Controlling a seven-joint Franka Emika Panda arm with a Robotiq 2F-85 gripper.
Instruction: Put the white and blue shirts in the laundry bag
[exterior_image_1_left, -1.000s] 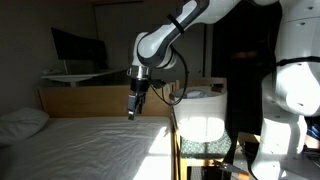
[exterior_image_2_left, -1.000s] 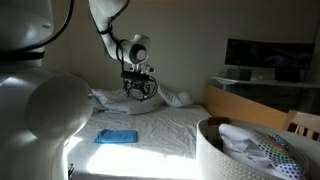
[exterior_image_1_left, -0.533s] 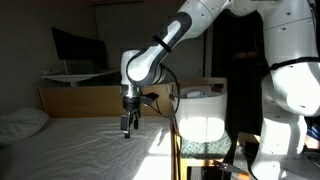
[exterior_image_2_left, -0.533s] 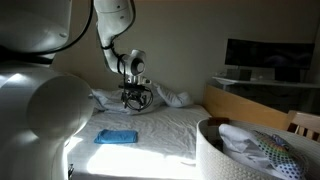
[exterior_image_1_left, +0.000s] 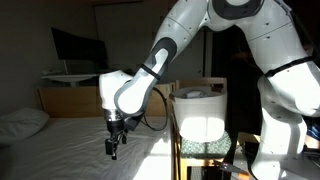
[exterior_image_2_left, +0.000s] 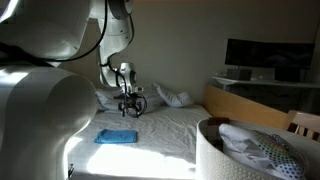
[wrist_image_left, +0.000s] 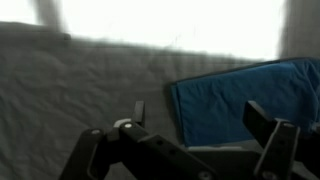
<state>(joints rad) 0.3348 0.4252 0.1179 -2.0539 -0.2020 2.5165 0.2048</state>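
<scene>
The blue shirt (exterior_image_2_left: 116, 137) lies flat on the bed, near its sunlit edge. In the wrist view the blue shirt (wrist_image_left: 240, 98) fills the right side, partly between my fingers. My gripper (wrist_image_left: 200, 118) is open and empty and hangs above the bed, with the shirt's left edge under it. In both exterior views the gripper (exterior_image_1_left: 112, 150) (exterior_image_2_left: 130, 106) points down over the mattress. The laundry bag (exterior_image_1_left: 200, 118) (exterior_image_2_left: 215, 155) stands beside the bed. Crumpled white fabric (exterior_image_2_left: 240, 135) lies in its mouth; I cannot tell whether it is the white shirt.
A white pillow (exterior_image_1_left: 22, 122) lies at the head of the bed, with rumpled white bedding (exterior_image_2_left: 172, 97) near it. A wooden bed frame (exterior_image_1_left: 75, 100) borders the far side. A desk with a monitor (exterior_image_1_left: 75, 45) stands behind. The robot's white body (exterior_image_1_left: 285, 100) is close by.
The arm has swung down and across the bed, lowering the gripper toward the mattress by the blue shirt. The jaws have stayed open.
</scene>
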